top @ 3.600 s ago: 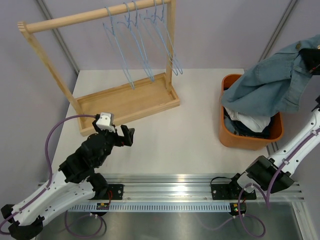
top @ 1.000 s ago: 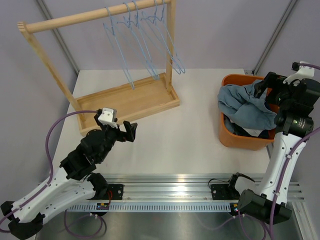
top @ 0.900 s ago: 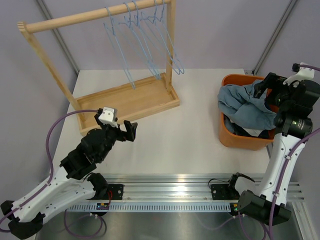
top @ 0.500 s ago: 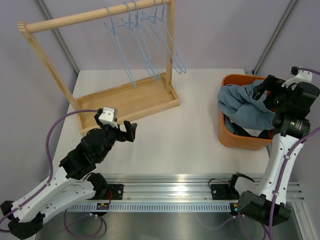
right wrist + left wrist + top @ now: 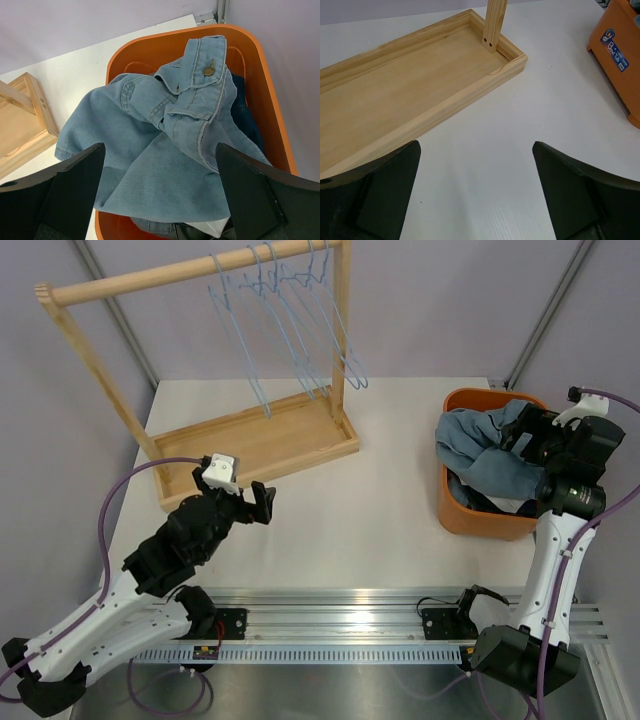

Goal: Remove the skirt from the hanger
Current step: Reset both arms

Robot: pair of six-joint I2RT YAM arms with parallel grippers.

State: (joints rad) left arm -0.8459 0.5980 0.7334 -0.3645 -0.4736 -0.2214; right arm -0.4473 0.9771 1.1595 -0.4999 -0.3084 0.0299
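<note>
The skirt [image 5: 488, 456], pale blue denim with a brass button, lies crumpled in the orange bin [image 5: 449, 508] at the right of the table, one edge draped over the bin's left rim. It fills the right wrist view [image 5: 165, 150]. My right gripper [image 5: 525, 432] hovers just above it, open [image 5: 160, 146], with nothing between its fingers. Several light-blue wire hangers [image 5: 290, 330] hang bare from the wooden rail [image 5: 150, 280] at the back left. My left gripper [image 5: 258, 505] is open over bare table [image 5: 475, 145], near the rack's wooden tray [image 5: 395, 90].
The rack's tray base [image 5: 250, 440] and corner post [image 5: 495, 22] stand at the back left. The orange bin's rim [image 5: 150, 47] also holds darker and white clothes under the skirt. A metal rail runs along the near edge [image 5: 350, 600].
A few seconds ago the right gripper held the skirt aloft over the bin; now it lies released inside. Over the last second the right wrist shifted slightly nearer and left. The left arm barely moved.
</note>
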